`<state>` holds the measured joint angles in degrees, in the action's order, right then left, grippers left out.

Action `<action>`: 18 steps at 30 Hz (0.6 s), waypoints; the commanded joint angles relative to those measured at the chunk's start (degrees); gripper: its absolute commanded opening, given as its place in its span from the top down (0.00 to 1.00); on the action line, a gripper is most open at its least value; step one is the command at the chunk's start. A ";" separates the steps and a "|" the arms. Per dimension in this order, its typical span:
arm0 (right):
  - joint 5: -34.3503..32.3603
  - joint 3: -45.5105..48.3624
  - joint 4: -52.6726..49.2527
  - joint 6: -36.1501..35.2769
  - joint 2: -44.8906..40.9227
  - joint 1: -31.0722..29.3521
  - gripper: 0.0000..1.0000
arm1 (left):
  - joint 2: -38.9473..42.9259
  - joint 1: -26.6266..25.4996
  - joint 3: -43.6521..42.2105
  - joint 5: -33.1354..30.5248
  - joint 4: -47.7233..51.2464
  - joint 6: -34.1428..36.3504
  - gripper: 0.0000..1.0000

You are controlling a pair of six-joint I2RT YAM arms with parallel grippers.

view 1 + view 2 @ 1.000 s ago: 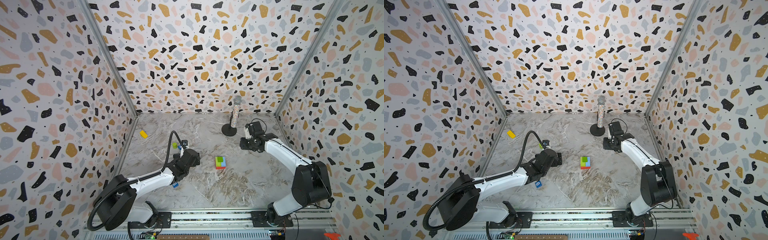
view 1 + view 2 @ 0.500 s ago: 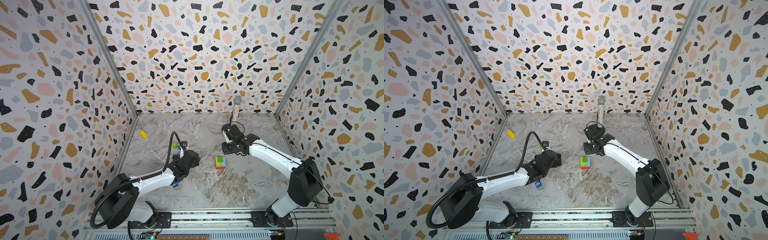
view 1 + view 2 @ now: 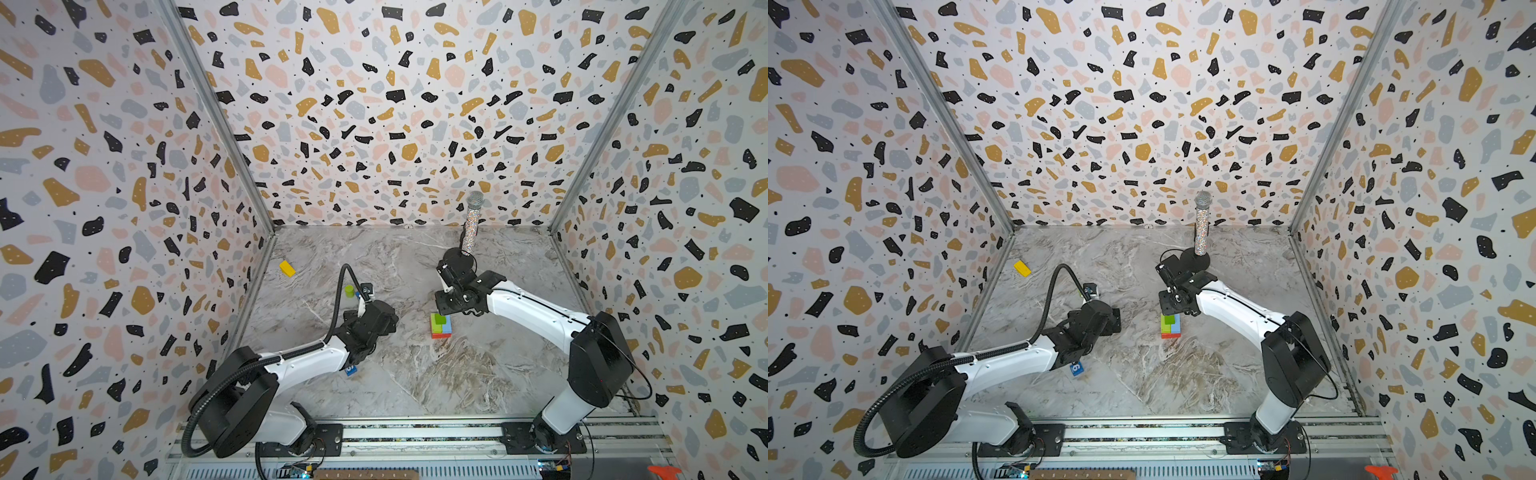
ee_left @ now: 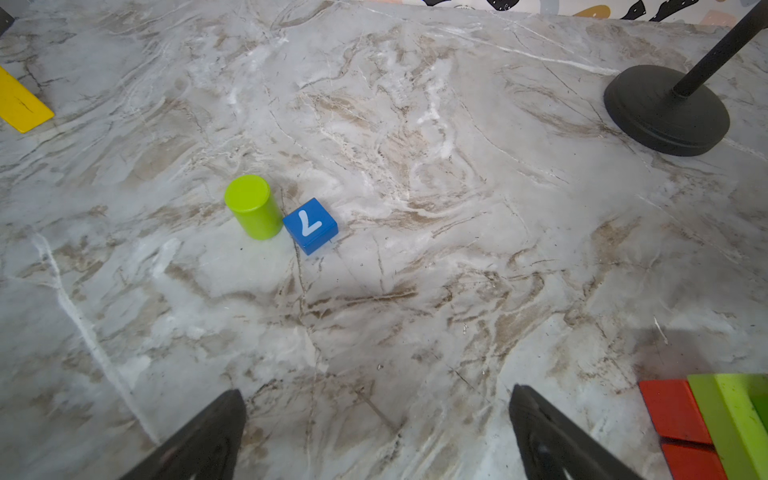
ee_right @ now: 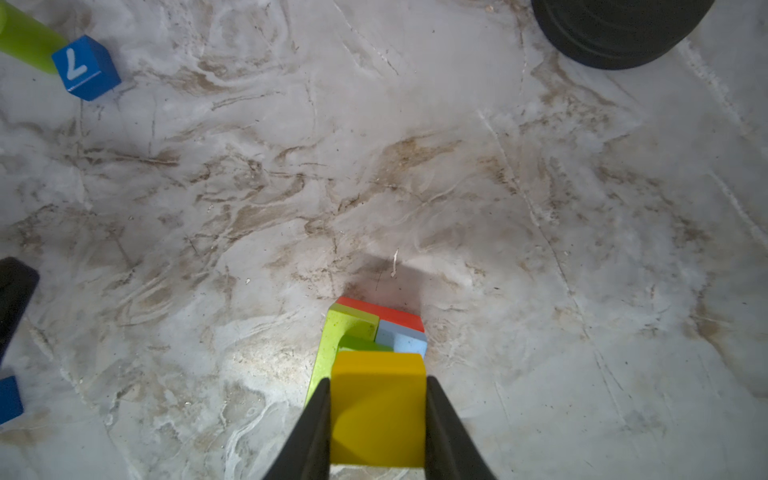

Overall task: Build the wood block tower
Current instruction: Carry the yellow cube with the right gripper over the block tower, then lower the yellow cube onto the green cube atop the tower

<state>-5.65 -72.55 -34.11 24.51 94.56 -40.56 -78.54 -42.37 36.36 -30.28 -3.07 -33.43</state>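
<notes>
Brick (image 5: 378, 407) (yellow) clamped between right jaws, near tower (image 5: 365, 328) — left jaws wide, empty.

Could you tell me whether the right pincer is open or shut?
Shut on a yellow wooden brick: the right wrist view shows fingers of the right pincer pressing its opposite sides.

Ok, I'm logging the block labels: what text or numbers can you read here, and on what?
"7": white, on the dark blue cube beside the lime green cylinder.
"6" or a turned "9": white, on the second blue cube under the left arm.
No other text is legible.
</notes>
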 commanded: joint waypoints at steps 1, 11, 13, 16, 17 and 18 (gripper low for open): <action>-0.51 0.48 -0.35 1.30 -0.36 -0.67 0.70 | 1.32 0.53 -0.81 0.04 -1.76 0.30 0.00; -0.94 3.69 0.53 6.24 -2.17 -1.37 0.71 | 1.92 0.64 -1.12 0.58 -1.76 0.16 0.00; -1.12 3.76 0.45 6.66 -2.31 -1.45 0.71 | 1.85 0.62 -1.04 0.66 -1.76 0.12 0.00; -1.34 3.74 0.45 7.39 -2.22 -1.63 0.71 | 1.82 0.62 -0.98 0.58 -1.58 0.12 0.00; -1.29 3.78 0.45 7.62 -2.08 -1.72 0.71 | 1.86 0.65 -1.01 0.58 -1.46 0.12 0.00; -1.22 3.82 0.45 7.79 -1.95 -1.81 0.71 | 1.90 0.62 -0.99 0.57 -1.48 0.12 0.00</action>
<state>-5.89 -68.77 -33.08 30.70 94.54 -41.87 -77.58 -42.06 36.03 -29.45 -3.09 -33.45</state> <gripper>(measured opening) 0.340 0.998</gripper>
